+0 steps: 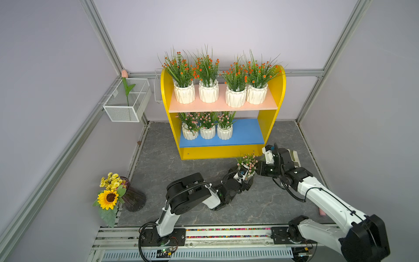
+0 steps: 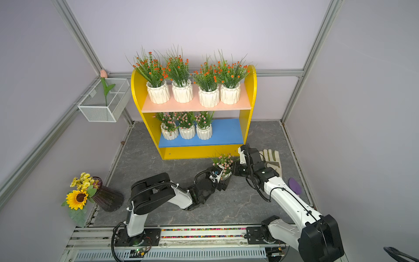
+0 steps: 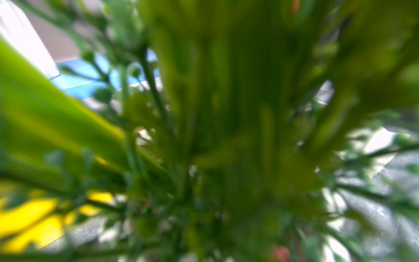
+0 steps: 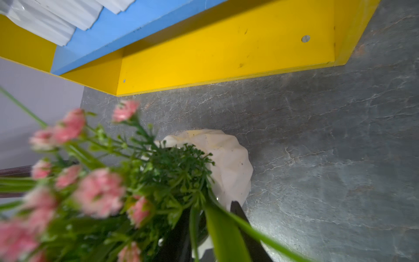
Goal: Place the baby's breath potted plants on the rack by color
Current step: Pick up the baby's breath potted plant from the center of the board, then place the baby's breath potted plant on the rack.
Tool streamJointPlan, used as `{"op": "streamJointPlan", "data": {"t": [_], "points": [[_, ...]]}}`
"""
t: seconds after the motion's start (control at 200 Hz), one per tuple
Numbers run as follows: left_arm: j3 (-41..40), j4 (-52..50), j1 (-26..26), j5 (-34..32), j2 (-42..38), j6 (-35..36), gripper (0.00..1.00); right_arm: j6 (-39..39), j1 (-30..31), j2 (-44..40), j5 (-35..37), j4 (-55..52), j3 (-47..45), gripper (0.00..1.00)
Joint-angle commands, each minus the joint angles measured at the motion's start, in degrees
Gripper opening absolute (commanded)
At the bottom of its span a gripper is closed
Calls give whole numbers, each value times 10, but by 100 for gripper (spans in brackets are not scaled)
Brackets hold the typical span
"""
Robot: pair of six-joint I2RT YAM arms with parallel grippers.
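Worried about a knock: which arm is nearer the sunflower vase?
Left. The left arm bends beside the sunflower vase, apart from it; the right arm is across the floor.

A grey stone-patterned tabletop (image 1: 181,177) carries a yellow rack (image 1: 275,90) standing against the middle of its back edge. Four orange-flowered pots (image 1: 184,93) stand in a row along the rack's pink upper board (image 1: 204,106). Three pink-flowered pots (image 1: 207,132) crowd the left end of its blue lower board (image 1: 247,133). A dark vase (image 1: 133,199) of yellow flowers sits at the tabletop's left edge, near the front. A glove (image 2: 273,160) and a purple thing (image 2: 294,184) lie along the right edge. A fourth pink pot (image 4: 226,163) is before the rack's right end; whether it rests on the tabletop cannot be told.
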Motion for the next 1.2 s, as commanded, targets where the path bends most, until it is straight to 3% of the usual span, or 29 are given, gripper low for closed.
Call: {"op": "streamJointPlan", "data": {"t": [0.0, 0.375, 0.66, 1.195], "points": [[25, 21, 4, 12, -31, -8, 36, -6, -17, -32, 2, -20, -11, 32], [50, -62, 34, 52, -65, -43, 35, -28, -77, -129, 35, -94, -49, 42], [105, -179, 64, 75, -107, -64, 35, -15, -85, -170, 29, -94, -102, 45], [307, -356, 87, 43, -77, -60, 36, -3, -84, -238, 22, -113, -139, 46]]}}
